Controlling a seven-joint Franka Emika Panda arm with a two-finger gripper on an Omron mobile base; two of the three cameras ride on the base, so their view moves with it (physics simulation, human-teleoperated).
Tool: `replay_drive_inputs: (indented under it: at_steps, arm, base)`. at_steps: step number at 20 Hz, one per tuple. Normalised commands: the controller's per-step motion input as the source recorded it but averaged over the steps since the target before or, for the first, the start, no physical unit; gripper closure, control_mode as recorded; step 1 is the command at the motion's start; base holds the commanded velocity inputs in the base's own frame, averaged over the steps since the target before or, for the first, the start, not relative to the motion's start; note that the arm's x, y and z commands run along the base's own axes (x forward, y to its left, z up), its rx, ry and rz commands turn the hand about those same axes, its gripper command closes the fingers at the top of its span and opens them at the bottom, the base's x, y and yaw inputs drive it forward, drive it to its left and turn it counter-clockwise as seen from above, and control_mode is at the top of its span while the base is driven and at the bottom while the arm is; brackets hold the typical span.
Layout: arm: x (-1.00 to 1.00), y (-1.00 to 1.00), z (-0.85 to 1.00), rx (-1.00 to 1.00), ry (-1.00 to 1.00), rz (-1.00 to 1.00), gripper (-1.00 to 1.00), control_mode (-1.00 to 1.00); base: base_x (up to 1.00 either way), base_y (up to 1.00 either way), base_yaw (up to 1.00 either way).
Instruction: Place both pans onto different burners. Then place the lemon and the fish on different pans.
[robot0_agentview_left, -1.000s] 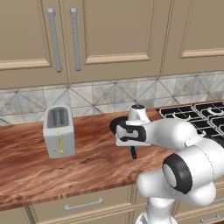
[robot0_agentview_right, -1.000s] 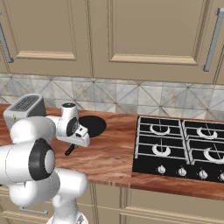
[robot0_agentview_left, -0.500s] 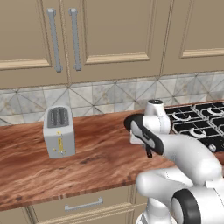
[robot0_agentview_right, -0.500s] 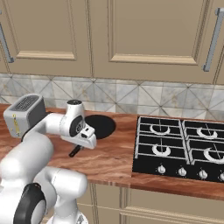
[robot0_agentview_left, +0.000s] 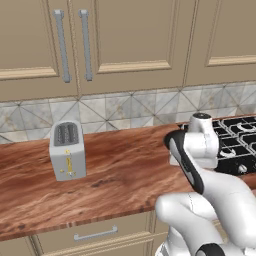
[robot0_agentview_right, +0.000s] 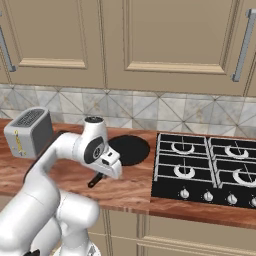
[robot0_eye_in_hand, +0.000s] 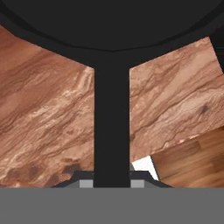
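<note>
A black pan (robot0_agentview_right: 129, 149) hangs low over the wooden counter, just left of the hob. My gripper (robot0_agentview_right: 103, 175) is shut on its long black handle (robot0_agentview_right: 95, 181). In the hand view the handle (robot0_eye_in_hand: 111, 127) runs straight up from between my fingertips (robot0_eye_in_hand: 87, 183) to the pan's dark body (robot0_eye_in_hand: 112, 22). From the left base view the pan (robot0_agentview_left: 181, 154) is mostly hidden behind my wrist. The burners (robot0_agentview_right: 182, 148) sit under light grey grates on the black hob (robot0_agentview_left: 235, 146), to the pan's right. The lemon and the fish are out of view.
A silver toaster (robot0_agentview_left: 67, 150) stands on the wooden counter (robot0_agentview_left: 120, 175) well to the left, also seen in the right base view as the toaster (robot0_agentview_right: 31, 131). A tiled backsplash and wall cabinets rise behind. The hob's knobs (robot0_agentview_right: 206, 196) line its front edge.
The arm has swung right with the black pan in its grip, bringing the pan from mid-counter to just beside the hob. The toaster and the views have stayed put.
</note>
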Motion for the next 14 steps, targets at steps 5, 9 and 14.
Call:
replay_drive_inputs:
  at_steps: [5,9,14]
  arm:
    - [-0.09,-0.64,0.14,-0.01,0.08,-0.10,1.00,-1.00]
    - [-0.01,-0.68,0.10,0.00,0.09,-0.09,1.00,-1.00]
    - [0.00,-0.53,0.09,0.00,0.07,-0.04,1.00,-1.00]
  base:
    - [0.00,0.00,0.00]
    - [0.00,0.00,0.00]
    - [0.00,0.00,0.00]
